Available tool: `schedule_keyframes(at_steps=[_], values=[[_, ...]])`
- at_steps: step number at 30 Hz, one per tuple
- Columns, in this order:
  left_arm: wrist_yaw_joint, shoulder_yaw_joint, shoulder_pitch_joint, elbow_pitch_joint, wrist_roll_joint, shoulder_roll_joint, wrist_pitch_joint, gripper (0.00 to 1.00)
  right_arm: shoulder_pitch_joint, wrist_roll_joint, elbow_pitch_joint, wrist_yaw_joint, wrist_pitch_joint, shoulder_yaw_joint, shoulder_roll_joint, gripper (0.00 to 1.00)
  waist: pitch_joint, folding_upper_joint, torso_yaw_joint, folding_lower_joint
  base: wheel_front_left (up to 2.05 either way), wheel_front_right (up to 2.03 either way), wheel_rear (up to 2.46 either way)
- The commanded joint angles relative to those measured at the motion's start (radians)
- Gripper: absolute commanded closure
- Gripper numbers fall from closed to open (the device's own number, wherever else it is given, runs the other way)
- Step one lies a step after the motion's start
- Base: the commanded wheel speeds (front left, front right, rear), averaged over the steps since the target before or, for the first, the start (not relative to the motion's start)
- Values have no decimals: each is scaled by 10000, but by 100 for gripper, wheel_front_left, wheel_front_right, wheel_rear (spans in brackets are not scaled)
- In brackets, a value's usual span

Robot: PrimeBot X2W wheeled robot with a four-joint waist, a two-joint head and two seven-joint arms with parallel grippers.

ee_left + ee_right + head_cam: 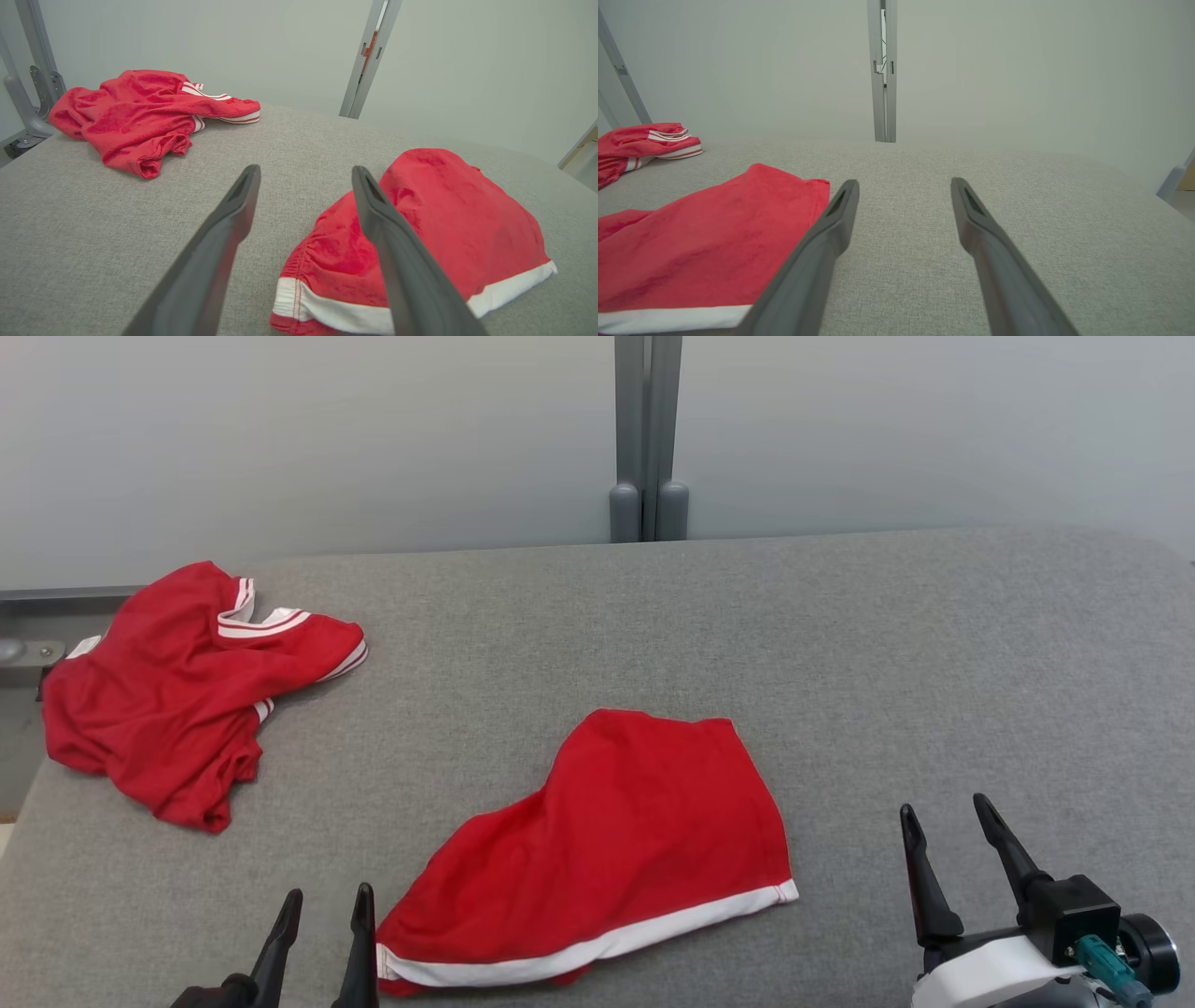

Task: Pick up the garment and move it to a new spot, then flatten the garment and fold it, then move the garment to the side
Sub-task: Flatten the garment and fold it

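A red garment (635, 821) with a white band along its hem lies loosely spread and rumpled on the grey padded table (887, 635), near the front middle. It also shows as the red garment (444, 219) right of my left fingers and as the red garment (705, 247) left of my right fingers. My left gripper (329, 891) (304, 169) stands open just left of its lower corner, holding nothing. My right gripper (943, 805) (904, 181) is open over bare table, to the garment's right.
A second red garment (177, 700) (135, 112) (635, 140) with white stripes lies crumpled at the table's far left edge. A grey post (648, 439) stands behind the table against a pale wall. Metal frame parts (28, 93) sit off the left edge.
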Motion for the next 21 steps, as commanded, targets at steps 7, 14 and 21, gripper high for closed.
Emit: schedule_keyframes(at_steps=[7, 14, 21], values=[[-44, -221, -387, -33, -80, 273, -4, 0, -105, 181, 206, -10, -27, 156, -31, 0, 121, 0, -101, 0, 0, 0, 0], [-46, -311, -351, -4, -285, 485, -4, 0, -488, 450, 521, -10, -27, 376, -31, 0, 137, 0, -242, 0, 0, 0, 0], [-39, -653, -125, 744, -685, 1501, 1087, 0, -1510, 405, 2013, -12, 854, 1441, -52, 0, 68, 0, -334, 0, 0, 0, 0]])
